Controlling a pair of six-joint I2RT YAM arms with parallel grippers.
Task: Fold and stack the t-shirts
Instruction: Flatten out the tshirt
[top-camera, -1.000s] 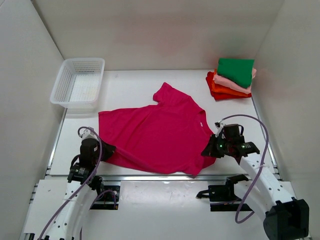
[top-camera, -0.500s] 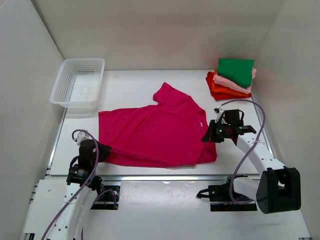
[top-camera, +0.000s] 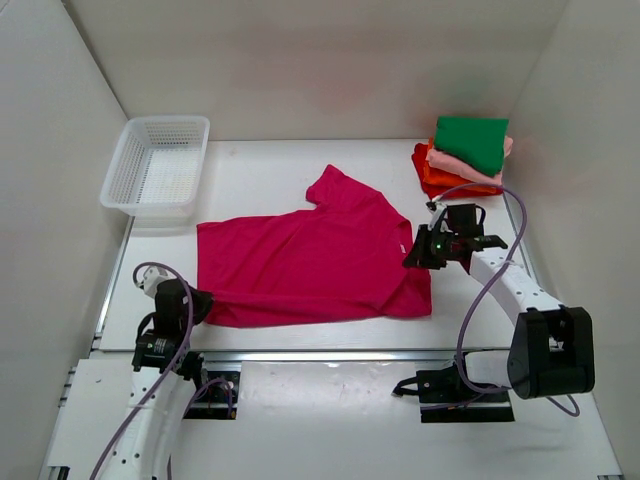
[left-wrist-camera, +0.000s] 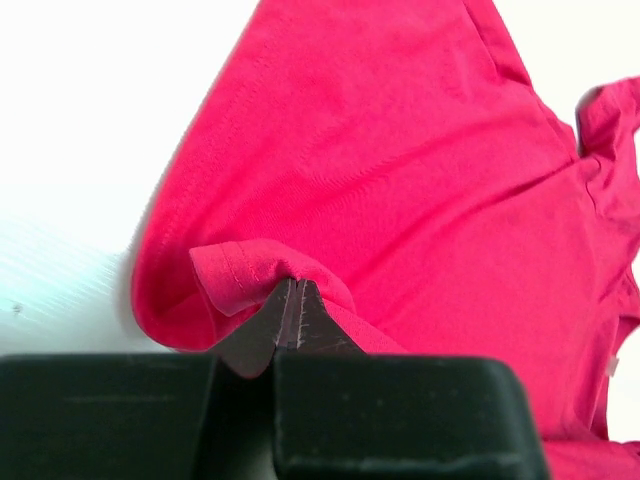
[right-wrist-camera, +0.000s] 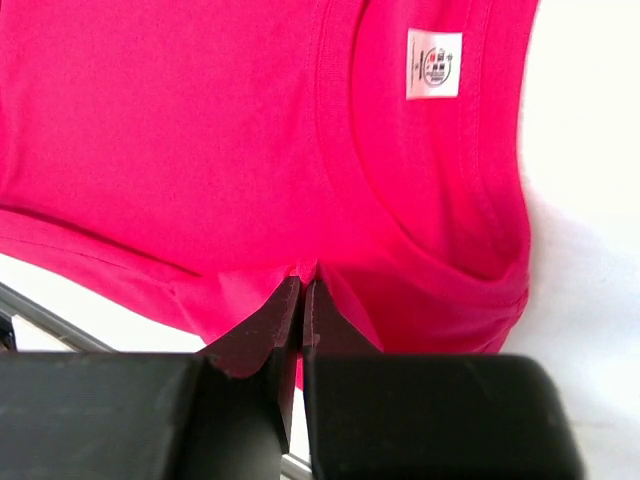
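Magenta t-shirt (top-camera: 310, 265) lies lengthwise across the surface (top-camera: 260, 180), spanning between the tools: left tool (top-camera: 203, 300) clenched on its hem, right tool (top-camera: 413, 252) clenched beside its collar.

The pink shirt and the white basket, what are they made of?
The shirt looks like soft matte knit cloth; it wrinkles and bunches, with stitched hems. The basket is probably stiff white plastic; its walls are a fine moulded mesh.

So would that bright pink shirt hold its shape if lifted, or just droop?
Probably droop: the magenta t-shirt bunches into a soft fold where the left gripper pinches it. Likely light too, since that pinch and one by the right gripper seem enough. Unlikely to roll, lying flat.
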